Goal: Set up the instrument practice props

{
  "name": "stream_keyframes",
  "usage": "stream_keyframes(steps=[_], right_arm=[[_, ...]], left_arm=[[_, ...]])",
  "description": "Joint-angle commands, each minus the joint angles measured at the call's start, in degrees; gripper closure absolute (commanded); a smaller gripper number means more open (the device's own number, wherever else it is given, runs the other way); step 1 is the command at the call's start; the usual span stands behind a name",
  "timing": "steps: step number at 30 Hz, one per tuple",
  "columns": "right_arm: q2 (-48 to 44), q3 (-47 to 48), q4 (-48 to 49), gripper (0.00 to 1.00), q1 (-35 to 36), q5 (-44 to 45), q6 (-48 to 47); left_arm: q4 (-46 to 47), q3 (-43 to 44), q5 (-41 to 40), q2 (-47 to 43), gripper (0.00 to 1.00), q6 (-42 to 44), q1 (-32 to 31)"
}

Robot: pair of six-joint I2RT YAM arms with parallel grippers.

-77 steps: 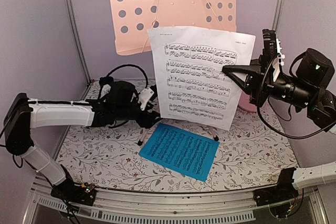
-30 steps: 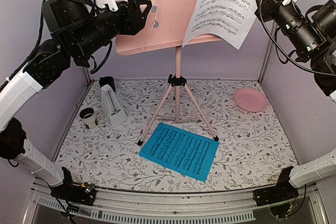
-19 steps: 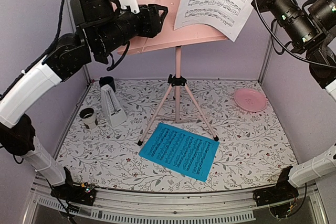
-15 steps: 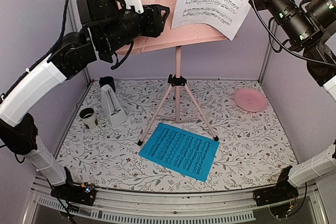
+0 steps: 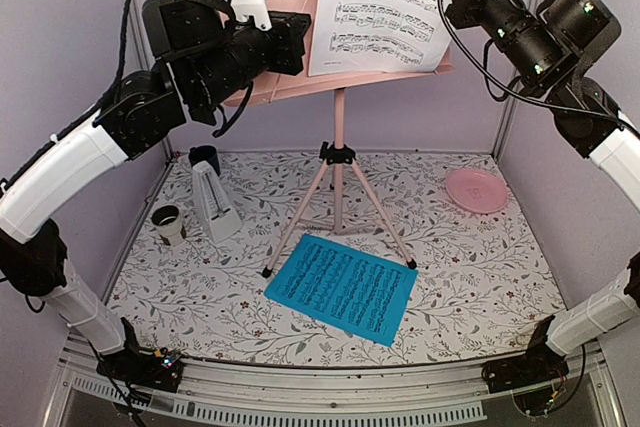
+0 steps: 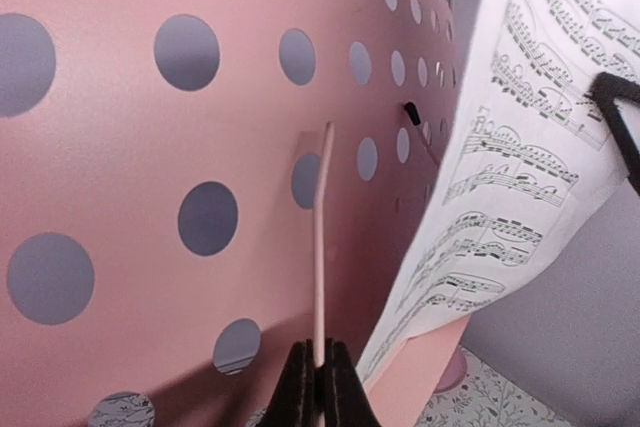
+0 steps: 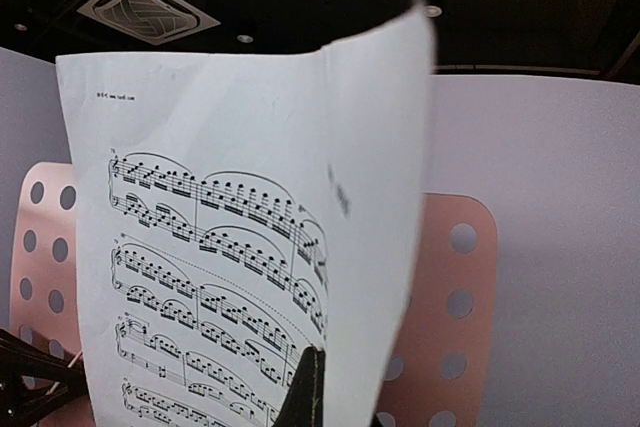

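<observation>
Now the left jaws have shut on the pink wire (image 6: 319,237).

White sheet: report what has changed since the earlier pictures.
The right gripper lifted the white sheet from low up to the desk. The left gripper rose and shut on the retaining wire. The blue sheet, metronome and plate stayed put.

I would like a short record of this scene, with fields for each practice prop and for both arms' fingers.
white sheet: held up before the desk of the music stand, curling
right fingers: shut on the white sheet
left fingers: shut on the stand's thin retainer wire
blue sheet: flat on the table, before the tripod legs
metronome: upright, left of the stand
</observation>
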Motion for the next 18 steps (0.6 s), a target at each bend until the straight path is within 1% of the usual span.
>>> stream_keyframes(steps=[1, 5, 8, 12, 15, 18], right_arm=[[0.2, 1.3, 1.9, 1.0, -1.0, 3.0, -0.2], [0.3, 1.0, 2.6, 1.0, -1.5, 5.5, -0.9], [0.0, 0.7, 2.9, 1.0, -2.3, 4.9, -0.9], [0.2, 0.4, 3.0, 1.0, -2.4, -0.4, -1.1], [1.0, 0.4, 3.2, 1.0, -2.4, -5.8, -1.5], [1.7, 0.5, 4.1, 1.0, -2.5, -8.8, -1.4]], left_arm=[[4.6, -1.8, 0.4, -2.2, 1.0, 1.8, 0.7], [8.2, -4.7, 0.7, -3.1, 1.0, 2.8, 0.7], [12.4, -7.8, 2.4, -4.2, 1.0, 4.7, 0.6], [16.9, -10.9, 5.9, -4.8, 1.0, 8.0, 0.7], [17.4, -11.0, 8.6, -4.6, 1.0, 9.8, 0.6], [17.7, -11.5, 11.3, -4.8, 1.0, 11.1, 0.5]])
